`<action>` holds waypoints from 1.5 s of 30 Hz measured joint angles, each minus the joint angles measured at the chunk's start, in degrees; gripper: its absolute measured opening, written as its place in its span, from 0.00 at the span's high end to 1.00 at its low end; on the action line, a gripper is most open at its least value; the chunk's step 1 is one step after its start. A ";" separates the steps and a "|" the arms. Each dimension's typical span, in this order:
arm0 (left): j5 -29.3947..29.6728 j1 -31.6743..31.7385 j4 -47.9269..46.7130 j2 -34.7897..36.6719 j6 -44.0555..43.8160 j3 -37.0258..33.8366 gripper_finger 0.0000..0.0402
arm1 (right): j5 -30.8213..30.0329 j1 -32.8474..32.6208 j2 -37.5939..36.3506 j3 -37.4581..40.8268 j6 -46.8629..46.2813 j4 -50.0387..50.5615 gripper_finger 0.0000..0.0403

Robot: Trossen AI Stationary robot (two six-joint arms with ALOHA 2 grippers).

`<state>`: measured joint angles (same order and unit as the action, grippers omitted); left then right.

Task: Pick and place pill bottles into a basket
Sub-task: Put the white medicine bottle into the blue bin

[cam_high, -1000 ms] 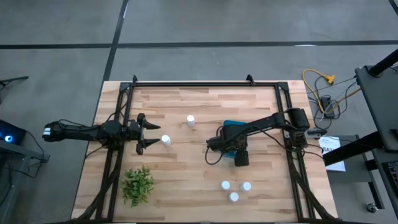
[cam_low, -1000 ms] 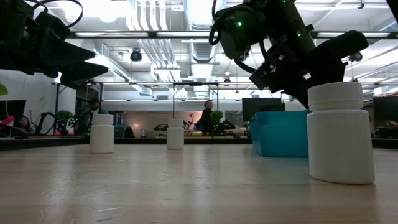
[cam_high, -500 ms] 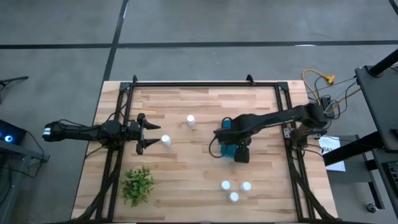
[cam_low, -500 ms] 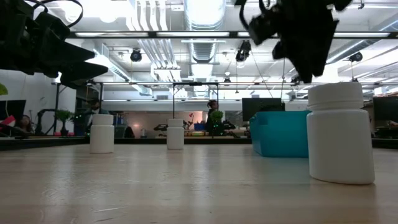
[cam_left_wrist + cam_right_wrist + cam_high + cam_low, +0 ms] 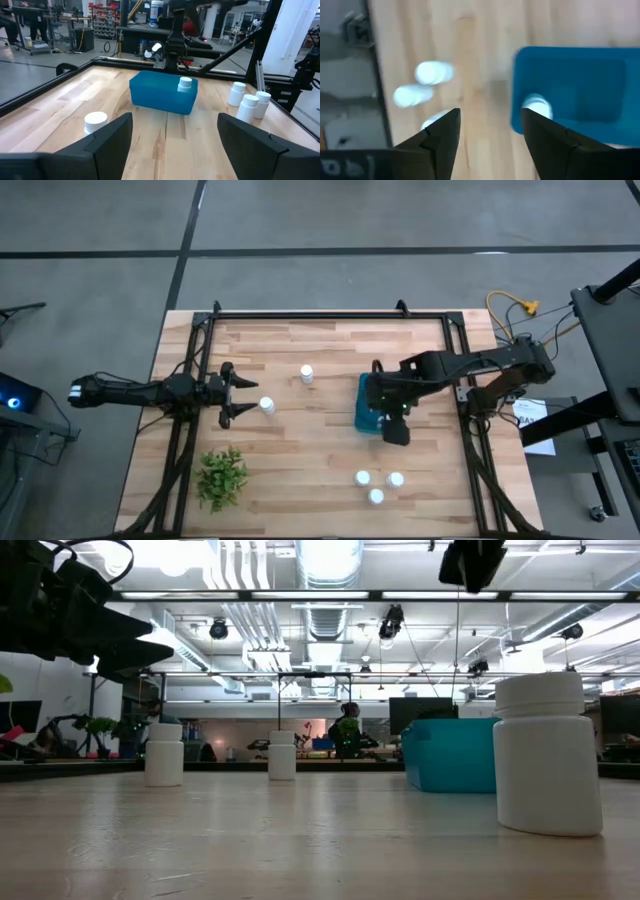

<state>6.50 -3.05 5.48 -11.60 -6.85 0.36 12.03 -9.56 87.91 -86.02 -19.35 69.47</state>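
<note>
Change since a second ago: the right arm is rising and turning, still over the basket; bottles and left arm are sitting as before.

High view: right gripper [image 5: 385, 402] is hanging over the teal basket [image 5: 366, 405], which is sitting right of the bench's middle. Left gripper [image 5: 244, 395] is waiting near the left edge, fingers spread, just beside one pill bottle [image 5: 267, 406]. Another bottle [image 5: 307, 374] is standing nearer the far edge. Three bottles [image 5: 376, 484] are clustering near the front edge; a green plant [image 5: 222, 476] is sitting at the front-left corner.

Low view: one bottle [image 5: 548, 753] is looming closest, the basket [image 5: 450, 754] standing behind it.

Left wrist view: one bottle [image 5: 185, 83] is showing at the basket's [image 5: 160, 92] end; whether inside or just beside, cannot tell.

Right wrist view: the right fingers [image 5: 437, 137] are standing apart, gripping nothing, above the basket [image 5: 575, 80].
</note>
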 joint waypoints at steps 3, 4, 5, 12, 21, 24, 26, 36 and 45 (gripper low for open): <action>0.01 0.00 0.04 0.00 0.02 0.00 0.32 | 3.34 -2.55 -0.07 0.00 4.82 0.12 0.43; 0.01 0.00 0.04 0.01 0.02 0.00 0.32 | 4.64 -3.52 -0.06 0.00 6.23 0.31 0.41; 0.00 0.00 0.04 0.02 0.02 0.00 0.32 | 5.74 -4.61 -0.06 0.00 7.46 0.71 0.38; 0.00 0.02 0.02 0.01 0.02 0.00 0.32 | 2.12 -14.28 0.19 0.00 15.68 3.12 0.22; 0.02 0.07 -0.02 -0.03 0.02 0.00 0.32 | -4.37 -22.37 3.59 0.09 19.70 5.11 0.16; 0.02 0.07 0.06 -0.15 0.02 0.00 0.32 | -4.41 -23.38 5.94 0.09 19.78 5.06 0.17; 0.02 0.07 0.02 -0.13 0.02 0.00 0.32 | -4.50 -24.03 7.82 0.11 20.25 4.78 0.18; 0.00 0.04 0.09 -0.34 0.02 0.00 0.32 | -5.88 -25.05 13.49 0.13 20.08 -4.50 0.19; 0.00 0.04 0.13 -0.37 0.02 0.00 0.32 | -7.64 -25.40 14.96 1.53 18.69 -7.49 0.19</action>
<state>6.50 -3.01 5.60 -11.97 -6.83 0.36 4.39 -34.96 102.87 -84.49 -0.65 61.98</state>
